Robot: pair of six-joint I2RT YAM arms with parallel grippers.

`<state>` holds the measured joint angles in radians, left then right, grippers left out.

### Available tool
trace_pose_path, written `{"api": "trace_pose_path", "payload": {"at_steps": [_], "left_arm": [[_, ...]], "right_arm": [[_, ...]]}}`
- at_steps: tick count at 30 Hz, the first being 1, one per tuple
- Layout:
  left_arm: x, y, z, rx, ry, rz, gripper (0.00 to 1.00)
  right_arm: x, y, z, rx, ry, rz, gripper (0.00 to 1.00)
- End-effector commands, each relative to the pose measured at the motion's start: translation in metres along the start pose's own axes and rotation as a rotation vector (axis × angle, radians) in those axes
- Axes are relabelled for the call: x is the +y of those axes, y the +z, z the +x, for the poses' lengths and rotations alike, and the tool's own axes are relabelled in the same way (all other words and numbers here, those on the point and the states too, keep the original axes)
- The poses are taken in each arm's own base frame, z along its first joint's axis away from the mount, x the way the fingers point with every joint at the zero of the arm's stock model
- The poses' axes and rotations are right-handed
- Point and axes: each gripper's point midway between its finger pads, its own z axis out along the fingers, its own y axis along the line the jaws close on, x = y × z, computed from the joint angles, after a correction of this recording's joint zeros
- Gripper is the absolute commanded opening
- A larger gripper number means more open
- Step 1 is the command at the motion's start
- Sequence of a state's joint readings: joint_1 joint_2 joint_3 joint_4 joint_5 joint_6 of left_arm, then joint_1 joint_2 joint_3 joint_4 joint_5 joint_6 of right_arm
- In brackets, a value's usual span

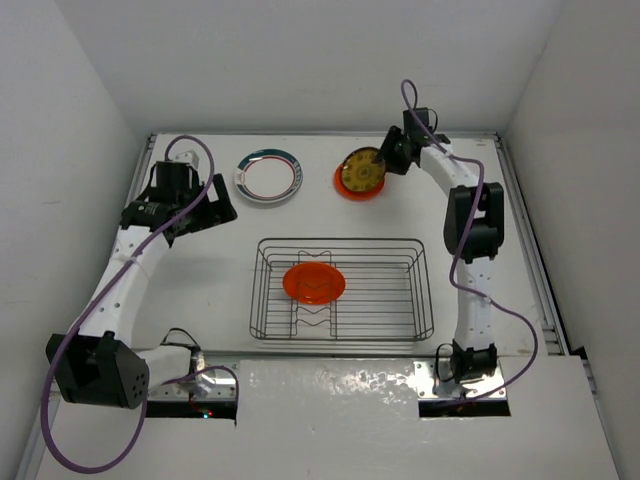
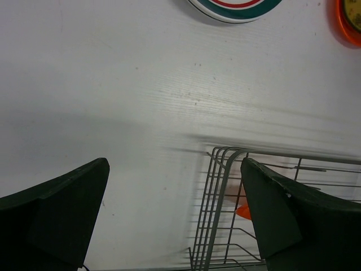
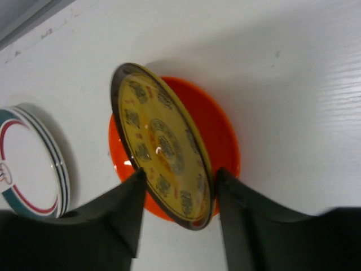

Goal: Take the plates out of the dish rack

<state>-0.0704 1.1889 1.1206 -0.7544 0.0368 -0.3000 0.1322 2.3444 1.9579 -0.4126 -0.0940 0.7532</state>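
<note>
The dish rack point(image 1: 425, 290) stands mid-table with one orange plate point(image 1: 314, 283) lying inside on its dividers. A yellow patterned plate point(image 3: 161, 147) tilts on edge over an orange plate point(image 3: 217, 130) lying on the table at the far right. My right gripper point(image 3: 179, 174) straddles the yellow plate's lower rim with its jaws spread apart. Stacked white plates with teal rims point(image 1: 267, 176) lie at the far centre-left. My left gripper point(image 2: 175, 164) hovers open and empty above the table, by the rack's far-left corner point(image 2: 217, 197). A sliver of the rack's orange plate point(image 2: 243, 212) shows beside its right finger.
White walls enclose the table on the left, back and right. The right arm point(image 1: 470, 220) reaches along the right side of the rack. The white plate stack point(image 3: 28, 164) lies just left of the orange plate under my right gripper.
</note>
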Motion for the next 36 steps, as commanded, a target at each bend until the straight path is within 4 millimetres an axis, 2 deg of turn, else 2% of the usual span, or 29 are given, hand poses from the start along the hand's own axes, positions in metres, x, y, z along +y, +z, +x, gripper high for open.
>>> {"api": "trace_pose_path", "payload": {"at_steps": [1,2,3,4,5,6,7,8,9,10,11,12,13,14,15,16,18,20,23,25,28,31,32,36], "left_arm": [[0.003,-0.004,-0.011,-0.035,0.019,-0.009,1.0],[0.004,-0.002,-0.009,-0.03,0.018,-0.013,1.0],[0.003,-0.001,-0.01,-0.032,0.019,-0.01,1.0],[0.005,0.001,-0.008,-0.027,0.017,-0.014,1.0],[0.004,0.002,-0.009,-0.03,0.019,-0.01,1.0],[0.004,0.003,-0.008,-0.028,0.015,-0.009,1.0],[0.003,0.005,-0.007,-0.023,0.012,-0.007,1.0],[0.003,0.007,-0.006,-0.023,0.009,-0.004,1.0],[0.004,0.009,-0.005,-0.019,0.005,-0.005,1.0],[0.002,0.01,-0.006,-0.023,0.002,0.003,1.0],[0.001,0.011,-0.006,-0.019,-0.002,0.007,1.0],[0.0,0.013,-0.006,-0.016,-0.004,0.012,1.0],[-0.001,0.013,-0.008,-0.022,-0.007,0.018,1.0],[-0.002,0.014,-0.008,-0.022,-0.009,0.022,1.0],[-0.003,0.015,-0.008,-0.021,-0.009,0.028,1.0],[-0.003,0.015,-0.008,-0.021,-0.008,0.03,1.0],[-0.004,0.017,-0.007,-0.015,-0.007,0.036,1.0],[-0.004,0.018,-0.005,-0.008,-0.006,0.038,1.0],[-0.003,0.021,-0.001,0.002,-0.007,0.038,1.0],[-0.002,0.021,0.0,0.003,-0.009,0.037,1.0],[-0.001,0.021,0.003,0.007,-0.008,0.035,1.0],[0.002,0.023,0.007,0.01,-0.01,0.025,1.0],[0.002,0.022,0.007,0.007,-0.01,0.026,1.0],[0.006,0.023,0.013,0.011,-0.009,0.014,1.0]], "right_arm": [[0.058,-0.045,-0.022,-0.05,-0.094,-0.162,0.55],[0.062,-0.053,-0.023,-0.05,-0.159,-0.158,0.7],[0.054,-0.063,-0.012,0.0,-0.198,-0.102,0.81],[0.057,-0.081,-0.025,-0.042,-0.268,-0.059,0.99],[0.045,-0.093,-0.013,0.012,-0.292,0.004,0.99],[0.042,-0.105,-0.015,0.007,-0.332,0.037,0.99],[0.046,-0.131,-0.014,-0.027,-0.46,0.067,0.99],[0.056,-0.143,-0.01,-0.058,-0.541,0.051,0.99],[0.063,-0.143,0.029,-0.004,-0.653,0.021,0.99],[0.104,-0.18,0.032,-0.075,-0.825,-0.182,0.99],[0.119,-0.194,0.056,-0.068,-0.922,-0.296,0.99],[0.128,-0.218,0.093,-0.078,-1.103,-0.403,0.99],[0.134,-0.231,0.116,-0.074,-1.179,-0.479,0.99],[0.127,-0.233,0.162,-0.011,-1.288,-0.558,0.99],[0.13,-0.243,0.176,-0.017,-1.324,-0.613,0.98],[0.134,-0.262,0.206,0.003,-1.374,-0.709,0.97],[0.134,-0.274,0.232,0.036,-1.444,-0.758,0.95],[0.125,-0.271,0.246,0.092,-1.484,-0.748,0.92],[0.123,-0.264,0.263,0.141,-1.53,-0.75,0.88],[0.121,-0.254,0.273,0.159,-1.57,-0.732,0.87],[0.117,-0.234,0.285,0.192,-1.615,-0.692,0.79],[0.12,-0.215,0.286,0.165,-1.65,-0.628,0.68],[0.121,-0.213,0.288,0.165,-1.649,-0.633,0.68],[0.124,-0.209,0.294,0.176,-1.642,-0.65,0.53]]}}
